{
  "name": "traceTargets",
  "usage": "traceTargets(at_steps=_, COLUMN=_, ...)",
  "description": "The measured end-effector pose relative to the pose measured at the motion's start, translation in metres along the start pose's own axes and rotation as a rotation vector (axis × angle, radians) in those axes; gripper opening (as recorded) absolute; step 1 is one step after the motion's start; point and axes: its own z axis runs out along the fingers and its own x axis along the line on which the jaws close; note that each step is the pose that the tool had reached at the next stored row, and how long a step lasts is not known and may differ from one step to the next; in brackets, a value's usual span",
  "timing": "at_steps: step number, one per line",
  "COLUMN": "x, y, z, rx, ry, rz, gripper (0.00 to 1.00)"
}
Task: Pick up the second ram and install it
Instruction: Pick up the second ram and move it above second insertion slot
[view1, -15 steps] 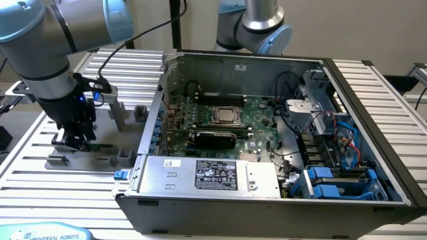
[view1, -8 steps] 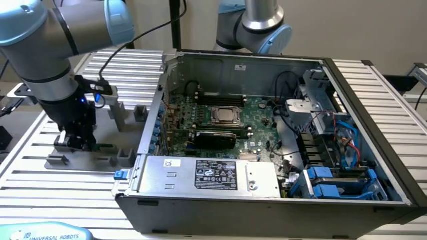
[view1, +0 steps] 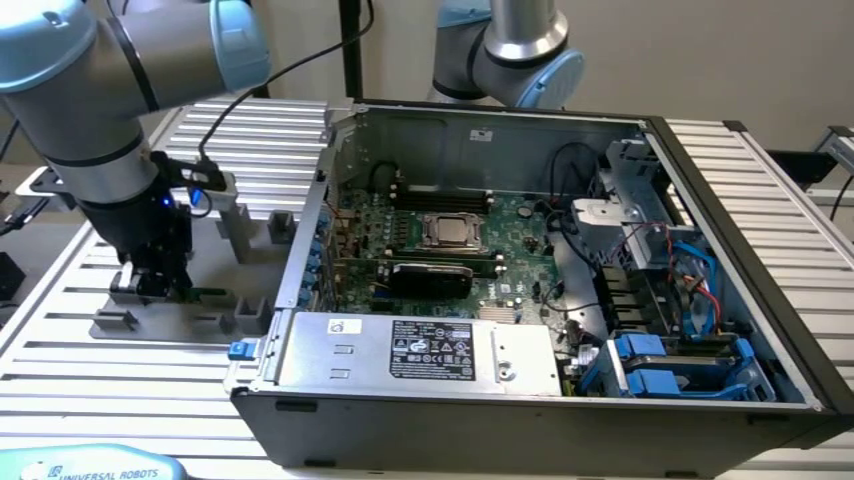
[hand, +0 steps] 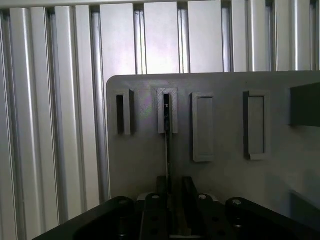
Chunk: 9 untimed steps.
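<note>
The second ram (hand: 167, 150) is a thin stick seen edge-on, standing in a slot of the grey holder plate (hand: 225, 175). My gripper (hand: 170, 187) is lowered over the near end of the stick, with its dark jaw blocks on either side of it. In the exterior view my gripper (view1: 154, 285) hangs straight down onto the grey holder plate (view1: 174, 322) at the exterior view's left, beside the open computer case (view1: 400, 400). A small green bit of the ram (view1: 203, 293) shows beside the gripper.
The holder plate has several upright slot blocks (hand: 122, 112) and grey posts (view1: 238, 225). Inside the case are the motherboard (view1: 521, 250) with its processor socket (view1: 451, 230), black memory slots (view1: 441, 195), cables and blue drive brackets (view1: 667, 370). A second arm (view1: 514, 50) stands behind the case.
</note>
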Motion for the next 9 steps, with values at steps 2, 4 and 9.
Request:
traceTargets(at_steps=2, x=0.0004, y=0.0, z=0.0004, rx=0.0002, ry=0.001, rz=0.0, gripper=0.27)
traceTargets(at_steps=4, x=0.0006, y=0.0003, z=0.0005, rx=0.0002, ry=0.001, rz=0.0, gripper=0.27)
traceTargets(at_steps=9, x=0.001, y=0.0011, z=0.0006, rx=0.0003, ry=0.001, rz=0.0, gripper=0.27)
